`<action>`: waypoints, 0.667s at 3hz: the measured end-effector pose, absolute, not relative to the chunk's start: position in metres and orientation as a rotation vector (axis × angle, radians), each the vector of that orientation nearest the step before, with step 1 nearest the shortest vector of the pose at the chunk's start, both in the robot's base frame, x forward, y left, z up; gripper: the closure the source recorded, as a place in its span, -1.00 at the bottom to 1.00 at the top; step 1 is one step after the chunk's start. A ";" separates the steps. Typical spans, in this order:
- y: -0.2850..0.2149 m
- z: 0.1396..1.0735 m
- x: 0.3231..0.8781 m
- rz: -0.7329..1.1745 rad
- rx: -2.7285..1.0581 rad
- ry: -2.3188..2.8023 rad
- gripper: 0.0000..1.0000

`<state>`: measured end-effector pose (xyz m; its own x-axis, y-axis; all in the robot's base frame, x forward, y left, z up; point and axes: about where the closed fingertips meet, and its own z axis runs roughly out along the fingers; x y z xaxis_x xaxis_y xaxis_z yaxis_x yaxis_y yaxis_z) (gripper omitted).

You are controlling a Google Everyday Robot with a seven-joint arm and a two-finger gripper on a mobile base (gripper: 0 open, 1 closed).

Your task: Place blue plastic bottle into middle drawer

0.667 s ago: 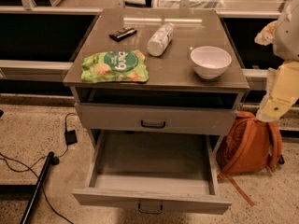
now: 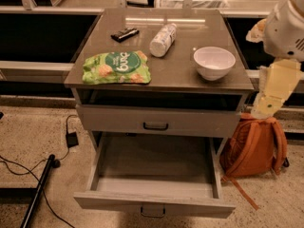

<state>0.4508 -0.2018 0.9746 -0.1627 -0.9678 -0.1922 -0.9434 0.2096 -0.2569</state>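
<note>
The robot arm (image 2: 287,27) is cut off by the top and right edges, so only a white part and a pale yellow part show. The yellow part is the gripper (image 2: 271,91). It hangs down to the right of the cabinet, beside the tabletop (image 2: 190,82) and above an orange backpack (image 2: 254,148). Its jaws are open. The cabinet hides part of the backpack. The bottle (image 2: 163,40) lies on its side near the back of the tabletop, with its white cap pointing away. It is white with a pale label, and the words on it are too blurry to read. A white bowl (image 2: 214,62) sits to its right and a green snack bag (image 2: 117,67) lies near the front left. A small dark bar (image 2: 124,33) lies to the left of the bottle. The middle drawer (image 2: 154,204) is pulled out, with nothing in it. The top drawer (image 2: 156,120) is shut.
</note>
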 end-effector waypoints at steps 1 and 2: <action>-0.157 0.980 0.492 -0.200 -1.978 1.950 -1.00; -0.098 0.990 0.532 -0.263 -2.171 1.618 -1.00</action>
<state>0.5316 -0.0985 0.9896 0.3052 -0.9475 -0.0957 -0.8685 -0.2357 -0.4362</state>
